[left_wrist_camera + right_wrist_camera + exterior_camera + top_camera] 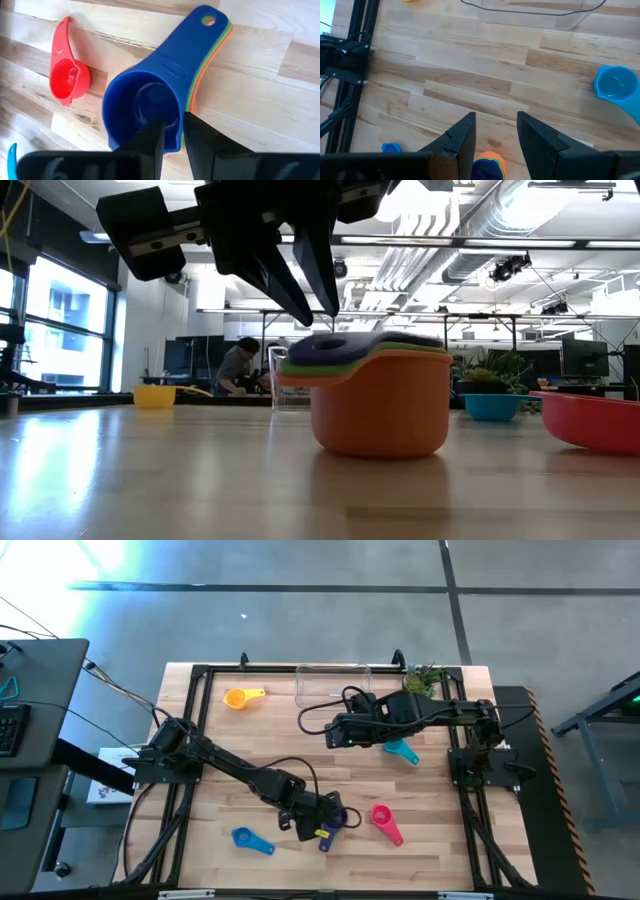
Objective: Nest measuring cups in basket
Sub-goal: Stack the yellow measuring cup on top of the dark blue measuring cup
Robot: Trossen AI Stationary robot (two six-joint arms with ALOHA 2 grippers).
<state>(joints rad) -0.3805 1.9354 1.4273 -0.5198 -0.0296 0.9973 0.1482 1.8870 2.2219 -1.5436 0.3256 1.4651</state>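
A: While left gripper (172, 131) sits over the nested stack (378, 400), what's its state?
B: Jaws slightly parted, just above the purple-blue cup (145, 107) on top; no grip visible.
A: Right gripper (495, 131)?
B: Hovering mid-tabletop (240, 755), jaws apart, holding nothing.
A: Basket (333, 683)?
B: Far edge. Yellow (240, 697), teal (403, 751), pink (384, 821), blue (250, 839) cups loose on the wood.

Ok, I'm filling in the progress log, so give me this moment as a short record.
stack: purple-blue, green and orange cups nested, on the table outside the basket
loose cups: yellow cup, teal cup, red cup, small blue cup
basket contents: no cup visible
left gripper: directly over the stack
right gripper: open, empty, mid-table
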